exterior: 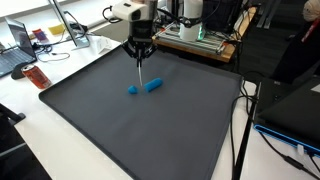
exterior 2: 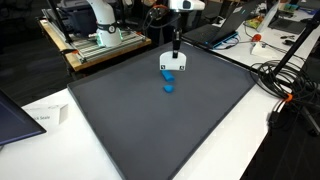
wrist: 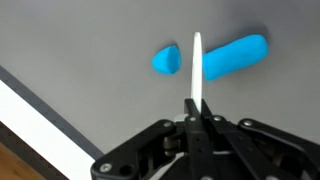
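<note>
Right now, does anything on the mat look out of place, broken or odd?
Only the blue pieces: a short blue piece and a longer blue piece lie apart on the mat, like one thing split, though I cannot tell. The gripper, shut on a thin white blade, points at the gap.

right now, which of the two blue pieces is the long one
The long blue piece, to the right of the white strip in the wrist view. The small blue piece on the strip's other side is a short rounded blob.
</note>
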Tool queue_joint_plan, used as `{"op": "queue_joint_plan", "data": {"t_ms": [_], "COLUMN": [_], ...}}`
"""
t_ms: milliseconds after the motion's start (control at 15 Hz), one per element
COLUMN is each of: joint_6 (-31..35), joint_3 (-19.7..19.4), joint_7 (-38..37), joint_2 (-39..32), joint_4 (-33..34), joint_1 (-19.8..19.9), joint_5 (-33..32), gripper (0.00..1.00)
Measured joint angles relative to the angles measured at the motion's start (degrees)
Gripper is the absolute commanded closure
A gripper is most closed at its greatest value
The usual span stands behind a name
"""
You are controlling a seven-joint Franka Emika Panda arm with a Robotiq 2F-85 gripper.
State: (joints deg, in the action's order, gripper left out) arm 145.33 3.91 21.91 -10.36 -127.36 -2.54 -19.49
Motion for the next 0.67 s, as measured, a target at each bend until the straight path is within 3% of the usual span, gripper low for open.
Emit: {"op": "queue_joint_plan", "data": {"t_ms": [400,667], "joint_6": [-0.4,-0.4], "joint_3": [0.4,-1.0], "joint_7": [3.8,1.0], "joint_2": [4.6,5.6], "joint_4": [0.0,-0.1], "joint_1": [1.7,2.9], "joint_5": [18.1,20.3], "gripper": [0.99,0.96]}}
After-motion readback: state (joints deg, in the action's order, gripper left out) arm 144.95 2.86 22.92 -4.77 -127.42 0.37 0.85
